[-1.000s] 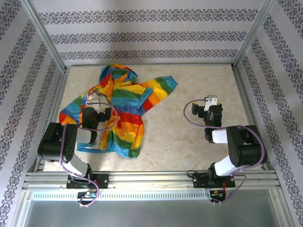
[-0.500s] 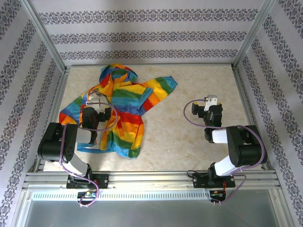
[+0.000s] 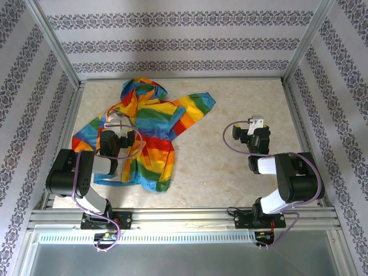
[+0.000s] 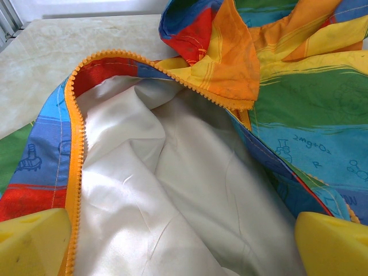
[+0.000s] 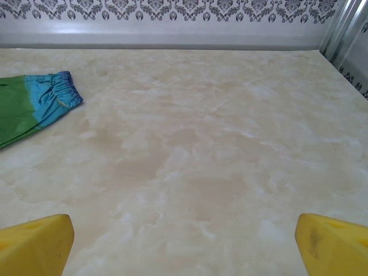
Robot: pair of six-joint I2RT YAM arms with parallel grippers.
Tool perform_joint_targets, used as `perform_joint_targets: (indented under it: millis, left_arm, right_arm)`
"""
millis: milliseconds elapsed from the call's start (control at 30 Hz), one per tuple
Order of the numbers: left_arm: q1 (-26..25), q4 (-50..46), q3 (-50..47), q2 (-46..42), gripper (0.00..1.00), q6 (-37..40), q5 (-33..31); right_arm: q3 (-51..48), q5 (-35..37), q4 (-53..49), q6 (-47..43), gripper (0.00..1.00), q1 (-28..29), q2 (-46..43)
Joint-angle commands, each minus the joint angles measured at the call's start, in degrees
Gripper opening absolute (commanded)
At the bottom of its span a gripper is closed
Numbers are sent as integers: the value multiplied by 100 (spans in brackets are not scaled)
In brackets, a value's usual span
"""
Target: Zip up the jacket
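Left gripper (image 4: pixel 184 244): jaws wide, empty, hovering over the open front of the jacket (image 4: pixel 299 109), white lining (image 4: pixel 172 190) directly below. The orange zipper tape (image 4: pixel 73 149) starts just beside one pad and runs ahead, while the second tooth row curves off under a folded flap. Judged need: find the slider, unseen here, and align both rows at the hem. Right gripper (image 5: pixel 184 244): wide, empty, over bare table (image 5: pixel 218 149); sleeve cuff (image 5: pixel 57 98) ahead-left, open room to the far wall (image 5: pixel 172 23).
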Motion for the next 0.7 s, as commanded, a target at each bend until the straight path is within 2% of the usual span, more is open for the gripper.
perform_joint_targets:
  millis: [0, 67, 133, 300, 500, 600, 667]
  left_arm:
    - [67, 338, 19, -22, 100, -78, -210]
    - [66, 538, -91, -52, 100, -149, -338]
    - [67, 538, -138, -158, 100, -81, -182]
    - [60, -117, -34, -708, 100, -23, -100]
    - [58, -2041, 632, -1364, 99, -312, -14]
    - [51, -2889, 1019, -1445, 92, -614, 200]
    - [-3, -3881, 1476, -1423, 86, -834, -6]
  right_arm:
    - [82, -117, 157, 24, 98, -29, 21]
    - [120, -217, 94, -19, 98, -29, -15]
    - [187, -317, -155, -64, 98, -16, -161]
    - [425, -305, -987, -101, 98, 14, -650]
    - [1280, -47, -2826, -81, 98, 291, -954]
    - [1708, 32, -3453, 82, 98, 525, -937]
    - [2038, 21, -3878, 275, 97, 721, -821]
